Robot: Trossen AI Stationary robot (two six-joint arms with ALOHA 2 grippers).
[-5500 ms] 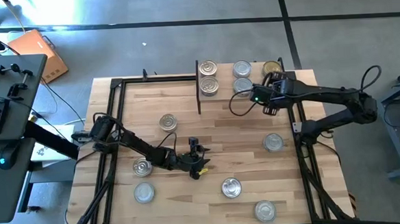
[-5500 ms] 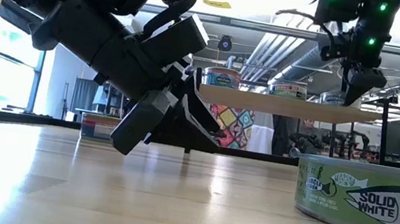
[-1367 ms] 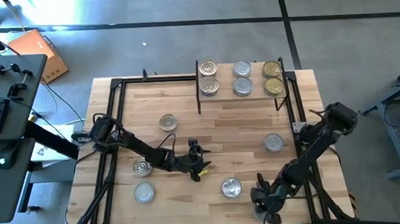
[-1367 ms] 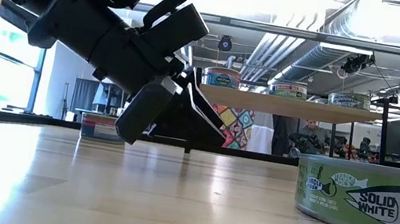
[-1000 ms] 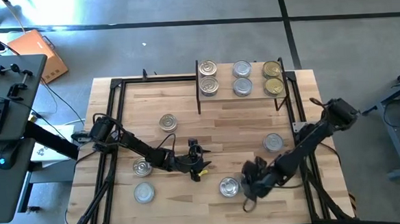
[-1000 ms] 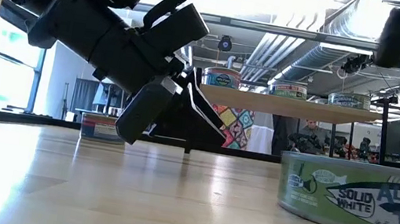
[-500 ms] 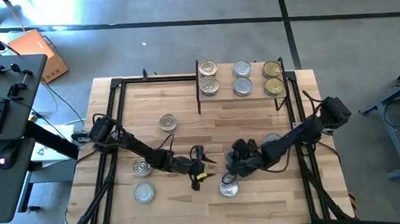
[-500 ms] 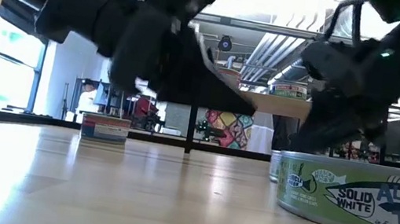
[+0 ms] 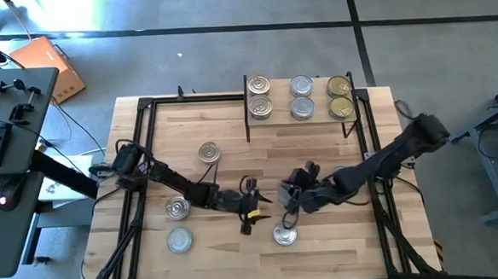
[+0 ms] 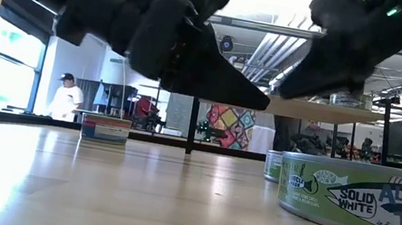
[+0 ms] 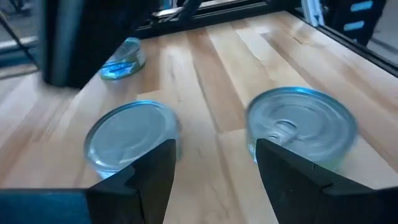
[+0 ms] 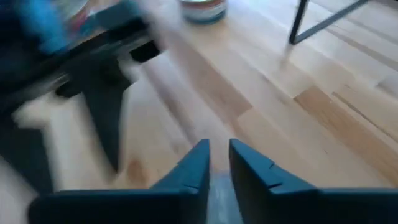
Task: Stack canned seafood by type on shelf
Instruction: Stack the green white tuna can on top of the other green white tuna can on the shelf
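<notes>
Silver tin (image 9: pixel 285 234) is sitting on the wooden surface (image 9: pixel 223 128) just below the nearly clenched, empty right gripper (image 9: pixel 288 199) and beside the parted, empty left gripper (image 9: pixel 247 223), so they are risking a collision.

Six tins (image 9: pixel 301 97) sit on the shelf (image 9: pixel 320 119) behind the table's (image 9: pixel 223 128) scattered tins (image 9: pixel 209 152); both claws mid-table

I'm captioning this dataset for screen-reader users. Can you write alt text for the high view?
Seen from above, two dark arms meet mid-table, the left gripper and right gripper close together above a tin near the front edge. Six tins sit in three pairs on the small shelf at the back.
</notes>
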